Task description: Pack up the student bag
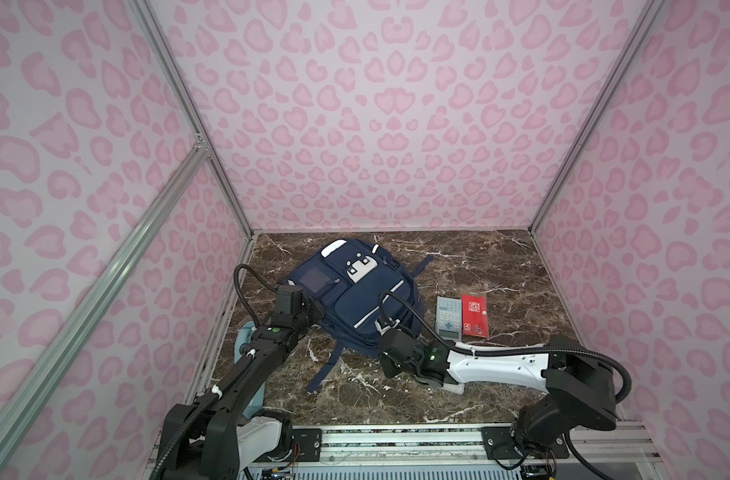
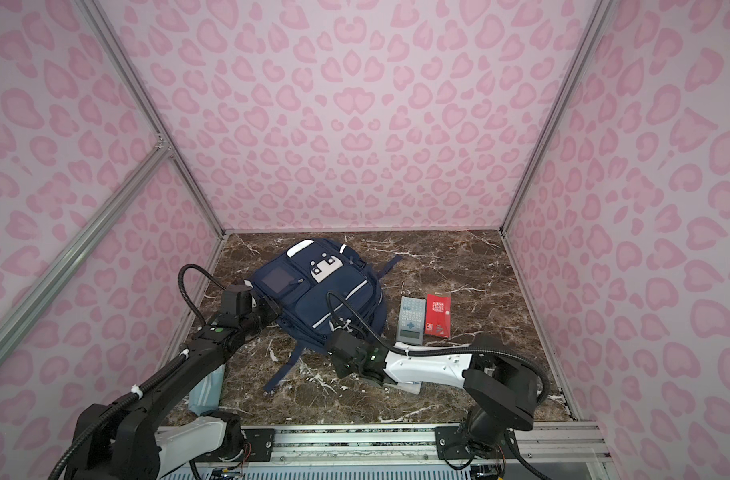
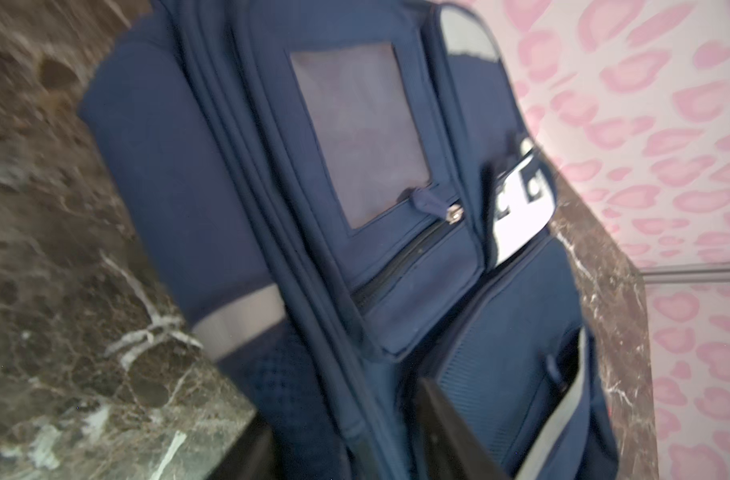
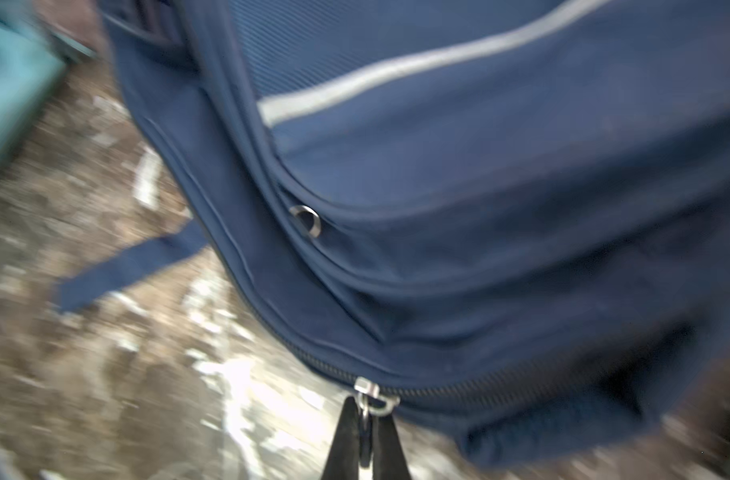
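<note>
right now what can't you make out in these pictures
Inside the student bag: covered by its own fabric, every view.
Light blue object: mostly behind the left arm, both top views.
Print on red packet and calculator: too small, both top views.
Left end effector: cut off at the left wrist view's edge, blurred.
Fabric near the right end effector, shut on the zipper pull: motion-blurred, right wrist view.

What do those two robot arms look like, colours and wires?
Both are mostly black, blocky-jointed. The right arm wears a white forearm shell; the left arm has white cable ties. Ribbed black cable loops over each, green lights near wrists. Right gripper: slim black tapered fingers.
</note>
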Robot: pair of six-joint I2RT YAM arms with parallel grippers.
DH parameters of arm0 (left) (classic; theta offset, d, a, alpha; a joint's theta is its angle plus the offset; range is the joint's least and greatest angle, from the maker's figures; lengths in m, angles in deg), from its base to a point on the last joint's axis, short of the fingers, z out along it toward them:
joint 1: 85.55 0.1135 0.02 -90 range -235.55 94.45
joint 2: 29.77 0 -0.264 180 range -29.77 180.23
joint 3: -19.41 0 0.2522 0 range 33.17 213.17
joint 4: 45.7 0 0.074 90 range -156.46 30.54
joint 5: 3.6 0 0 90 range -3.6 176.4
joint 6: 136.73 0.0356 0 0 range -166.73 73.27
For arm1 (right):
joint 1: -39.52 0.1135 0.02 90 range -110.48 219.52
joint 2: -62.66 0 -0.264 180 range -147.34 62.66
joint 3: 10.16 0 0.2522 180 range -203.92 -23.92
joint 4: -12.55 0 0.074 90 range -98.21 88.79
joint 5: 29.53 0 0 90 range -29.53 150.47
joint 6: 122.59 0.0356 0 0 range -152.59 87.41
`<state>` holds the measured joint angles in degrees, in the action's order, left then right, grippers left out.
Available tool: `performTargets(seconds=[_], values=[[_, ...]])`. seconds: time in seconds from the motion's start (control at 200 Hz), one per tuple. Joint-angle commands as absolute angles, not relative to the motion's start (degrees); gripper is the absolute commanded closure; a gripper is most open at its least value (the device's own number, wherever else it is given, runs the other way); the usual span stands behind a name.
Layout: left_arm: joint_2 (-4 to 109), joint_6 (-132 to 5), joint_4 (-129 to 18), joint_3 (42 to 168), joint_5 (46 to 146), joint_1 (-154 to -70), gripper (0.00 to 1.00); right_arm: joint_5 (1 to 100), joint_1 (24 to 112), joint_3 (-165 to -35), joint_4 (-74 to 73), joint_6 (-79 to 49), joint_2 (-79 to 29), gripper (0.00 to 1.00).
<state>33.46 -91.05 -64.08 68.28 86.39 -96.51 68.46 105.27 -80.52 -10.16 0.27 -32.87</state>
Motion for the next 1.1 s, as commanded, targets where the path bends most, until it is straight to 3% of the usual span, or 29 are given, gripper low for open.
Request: performTargets(seconds=[0.0,0.065,0.2,0.305,0.69,0.775,0.865,0.935,0.99,1.095], values=[[27.0,-91.5,-63.6,67.9,81.6,-97.0,0.05,67.9,105.7,-89.3,-8.2,5.0,-38.5,1.00],[23.9,-93.3,-69.6,68.3,83.8,-96.9,0.00,70.0,106.3,-93.2,-9.1,6.3,-40.5,1.00],[19.7,-102.3,-74.1,65.6,96.8,-98.4,0.09,69.1,107.1,-95.7,-5.0,6.9,-43.1,1.00],[16.2,-112.1,-71.3,60.2,101.4,-102.6,0.11,68.2,107.1,-95.1,-4.1,6.9,-44.2,1.00],[19.7,-129.0,-63.7,53.1,91.3,-112.5,0.31,64.5,108.0,-88.9,4.2,5.8,-41.6,1.00],[23.0,-126.8,-65.5,55.3,88.4,-112.4,0.44,64.9,108.6,-87.6,5.6,5.5,-40.4,1.00],[25.0,-124.6,-66.9,56.8,85.6,-112.4,0.50,65.6,108.6,-86.4,4.9,5.1,-39.1,1.00],[26.2,-123.1,-66.6,57.1,83.7,-112.5,0.81,65.4,108.6,-85.2,4.8,4.5,-38.5,1.00],[27.4,-122.4,-66.7,57.7,84.1,-112.4,0.97,65.3,108.6,-84.5,4.1,3.9,-38.4,1.00],[28.4,-120.7,-67.2,58.8,85.9,-112.5,0.98,67.8,108.3,-82.4,1.5,2.7,-36.9,1.00]])
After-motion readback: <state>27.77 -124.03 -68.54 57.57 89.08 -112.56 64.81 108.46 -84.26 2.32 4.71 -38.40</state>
